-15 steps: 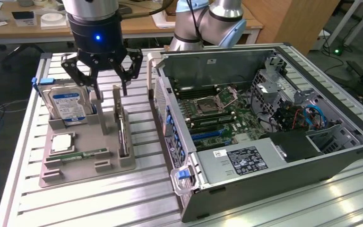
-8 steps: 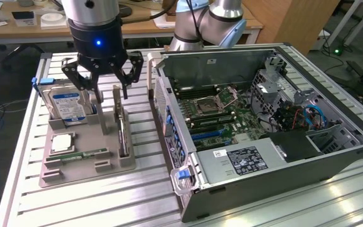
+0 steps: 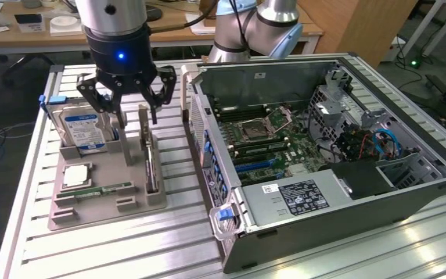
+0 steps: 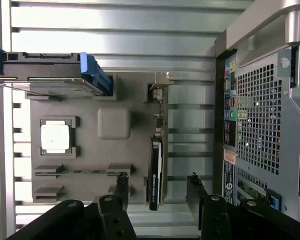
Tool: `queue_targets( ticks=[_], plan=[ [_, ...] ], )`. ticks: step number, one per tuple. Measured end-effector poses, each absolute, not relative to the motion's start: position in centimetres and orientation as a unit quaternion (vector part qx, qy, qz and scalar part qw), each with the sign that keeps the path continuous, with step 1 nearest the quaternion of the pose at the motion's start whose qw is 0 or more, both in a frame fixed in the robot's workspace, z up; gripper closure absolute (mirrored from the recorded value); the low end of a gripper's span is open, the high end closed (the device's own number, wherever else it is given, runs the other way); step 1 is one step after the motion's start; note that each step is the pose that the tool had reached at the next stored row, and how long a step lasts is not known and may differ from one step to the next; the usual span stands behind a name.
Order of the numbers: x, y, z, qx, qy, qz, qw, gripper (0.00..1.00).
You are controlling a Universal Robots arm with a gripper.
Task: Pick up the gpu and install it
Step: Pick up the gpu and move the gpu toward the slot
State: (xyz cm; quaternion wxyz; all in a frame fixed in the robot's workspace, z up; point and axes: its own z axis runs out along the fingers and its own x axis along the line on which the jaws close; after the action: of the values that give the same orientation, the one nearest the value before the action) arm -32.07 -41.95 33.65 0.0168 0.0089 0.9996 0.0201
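Note:
The gpu (image 3: 150, 168) is a thin dark card standing on edge in a slot of the grey parts tray (image 3: 111, 165), on the side nearest the computer case. In the wrist view the gpu (image 4: 155, 170) appears edge-on, with one end lying between the two black fingers (image 4: 121, 186). My gripper (image 3: 136, 116) hangs open above the card, one finger on each side, touching nothing. From the wrist camera the gripper (image 4: 157, 182) also stands wide open around the card's line.
The tray (image 4: 135, 150) also holds a silver hard drive (image 3: 83, 131) with a blue-white label, a processor (image 3: 76, 174) and a memory stick (image 3: 99, 190). The open computer case (image 3: 324, 151) lies at the exterior view's right, motherboard exposed. The table is ribbed metal.

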Motion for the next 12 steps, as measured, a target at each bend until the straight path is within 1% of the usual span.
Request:
queue_targets(
  ticks=[5,12],
  plan=[
    [-32.1,-42.0,33.4,0.013,1.000,0.020,0.017,0.41],
    [-32.1,-42.2,32.1,0.012,1.000,0.020,0.015,0.41]
  ],
)
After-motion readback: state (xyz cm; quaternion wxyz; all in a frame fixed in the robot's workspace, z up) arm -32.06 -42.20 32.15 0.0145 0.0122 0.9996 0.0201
